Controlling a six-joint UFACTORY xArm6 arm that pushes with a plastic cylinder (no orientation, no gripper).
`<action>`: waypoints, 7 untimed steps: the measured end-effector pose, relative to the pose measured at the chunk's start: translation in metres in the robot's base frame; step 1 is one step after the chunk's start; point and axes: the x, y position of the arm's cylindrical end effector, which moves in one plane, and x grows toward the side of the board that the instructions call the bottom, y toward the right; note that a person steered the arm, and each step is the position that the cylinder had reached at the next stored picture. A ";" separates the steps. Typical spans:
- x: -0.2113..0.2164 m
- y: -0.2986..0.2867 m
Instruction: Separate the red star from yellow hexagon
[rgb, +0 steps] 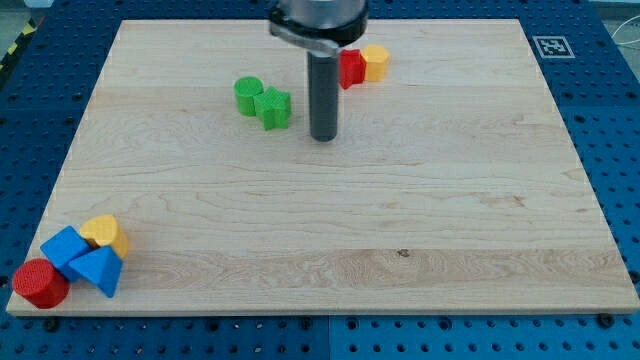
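The red star (351, 68) lies near the view's top, partly hidden behind my rod. The yellow hexagon (375, 62) sits right beside it on its right, touching it. My tip (323, 137) rests on the wooden board below and to the left of the red star, apart from it, and just right of the green blocks.
A green cylinder (248, 95) and a green star-like block (273, 108) touch each other left of my tip. At the view's bottom left lie a red cylinder (40, 283), a blue cube (64, 249), a blue triangle (99, 270) and a yellow block (105, 234). The board (400, 220) has blue perforated table around it.
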 end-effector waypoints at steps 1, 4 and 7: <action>-0.021 0.033; -0.098 0.113; -0.133 0.102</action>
